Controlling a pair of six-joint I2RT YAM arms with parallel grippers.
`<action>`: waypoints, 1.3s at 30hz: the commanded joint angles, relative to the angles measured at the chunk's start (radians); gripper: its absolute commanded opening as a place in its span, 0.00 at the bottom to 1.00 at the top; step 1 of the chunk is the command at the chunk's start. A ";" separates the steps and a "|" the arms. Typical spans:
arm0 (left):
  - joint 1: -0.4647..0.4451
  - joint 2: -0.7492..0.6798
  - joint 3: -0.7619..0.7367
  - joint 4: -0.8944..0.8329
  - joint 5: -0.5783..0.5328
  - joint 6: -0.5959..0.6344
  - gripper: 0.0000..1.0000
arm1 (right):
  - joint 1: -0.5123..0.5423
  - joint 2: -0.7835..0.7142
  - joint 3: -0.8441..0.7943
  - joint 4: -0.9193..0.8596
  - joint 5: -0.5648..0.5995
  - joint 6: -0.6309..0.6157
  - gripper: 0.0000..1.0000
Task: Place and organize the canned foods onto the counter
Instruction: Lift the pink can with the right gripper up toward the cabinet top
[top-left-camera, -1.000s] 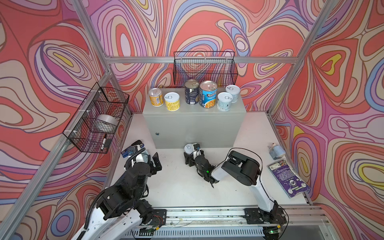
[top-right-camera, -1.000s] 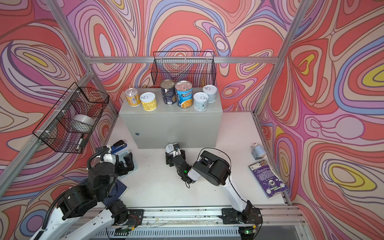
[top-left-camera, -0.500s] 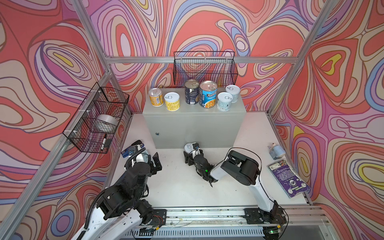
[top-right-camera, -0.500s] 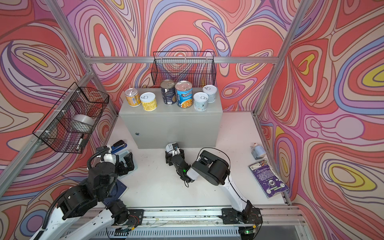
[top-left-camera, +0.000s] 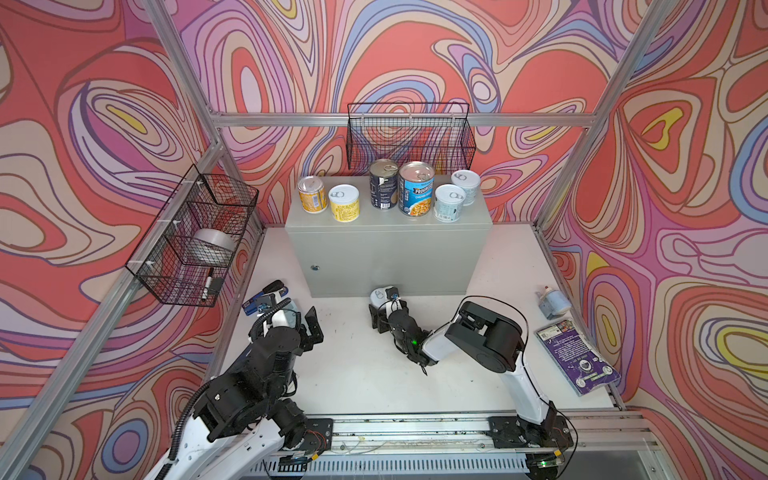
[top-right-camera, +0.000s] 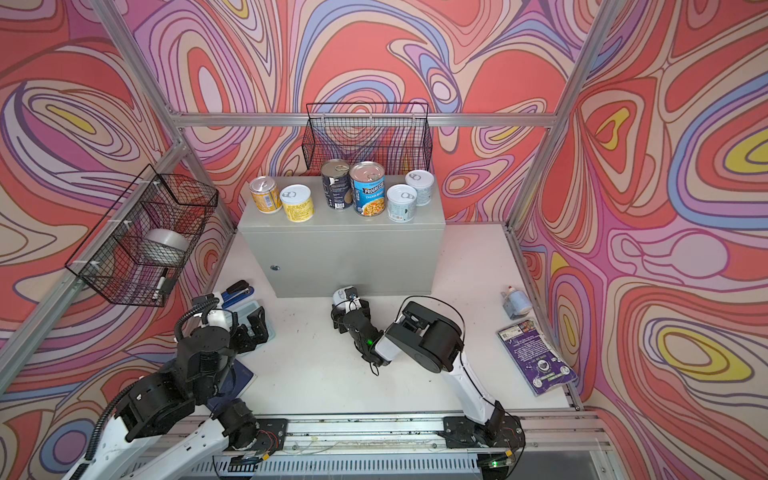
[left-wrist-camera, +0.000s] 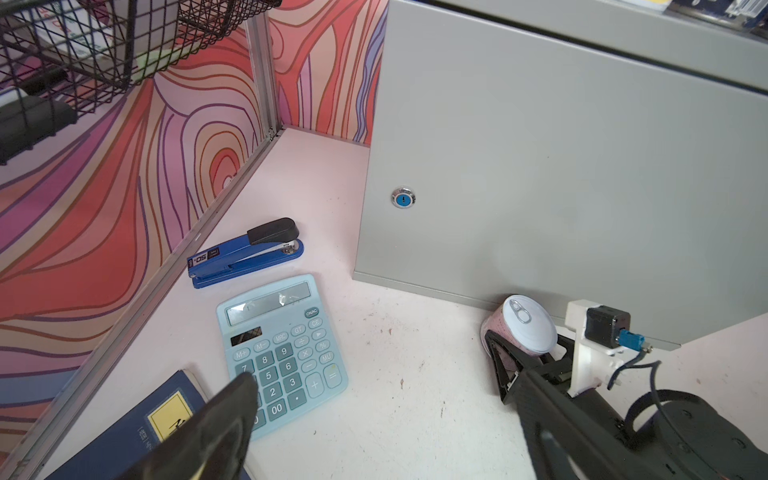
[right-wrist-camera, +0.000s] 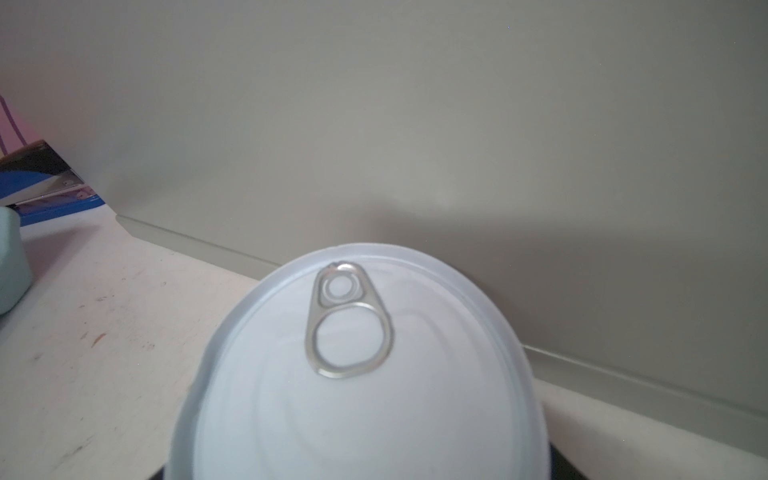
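On top of the counter (top-left-camera: 386, 257), at the far side of the white table (top-left-camera: 353, 382), six cans are standing upright in a loose row. From left to right they are the orange-yellow can (top-left-camera: 311, 194), the yellow can (top-left-camera: 344, 203), the tall dark navy can (top-left-camera: 383, 185), the tall blue Progresso can (top-left-camera: 416, 189), a pale blue can (top-left-camera: 449, 203) and, just behind it to the right, a second pale blue can (top-left-camera: 465, 187). The pink can (left-wrist-camera: 528, 326) is standing on the table just in front of the counter's lower edge, near the middle, with its pull-tab lid facing up. The right gripper (top-left-camera: 387, 311) is reaching to it low over the table, and its black fingers (left-wrist-camera: 500, 365) are sitting on both sides of the can's body. I cannot tell if the jaws are pressing on the can or only standing around it. The wrist view of this arm is showing mostly the white lid and the grey counter front behind it. The left gripper (top-left-camera: 301, 323) is hovering at the near left above the table, with its jaws wide apart and nothing between them. Close to it a pale blue calculator (left-wrist-camera: 286, 353), a blue stapler (left-wrist-camera: 245, 253) and a dark blue notebook (left-wrist-camera: 137, 432) are lying on the table. At the right edge a capped bottle (top-left-camera: 552, 301) and a purple booklet (top-left-camera: 577, 357) are resting, well apart from the cans.
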 joint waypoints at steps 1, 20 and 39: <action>-0.002 -0.009 -0.008 0.000 -0.016 -0.001 1.00 | 0.021 -0.051 -0.021 -0.023 0.022 -0.019 0.59; -0.002 -0.001 -0.008 0.002 0.008 -0.030 1.00 | 0.128 -0.427 -0.155 -0.124 0.049 -0.054 0.54; -0.002 -0.016 0.010 -0.025 0.056 -0.080 1.00 | 0.159 -0.759 -0.132 -0.314 0.028 -0.185 0.51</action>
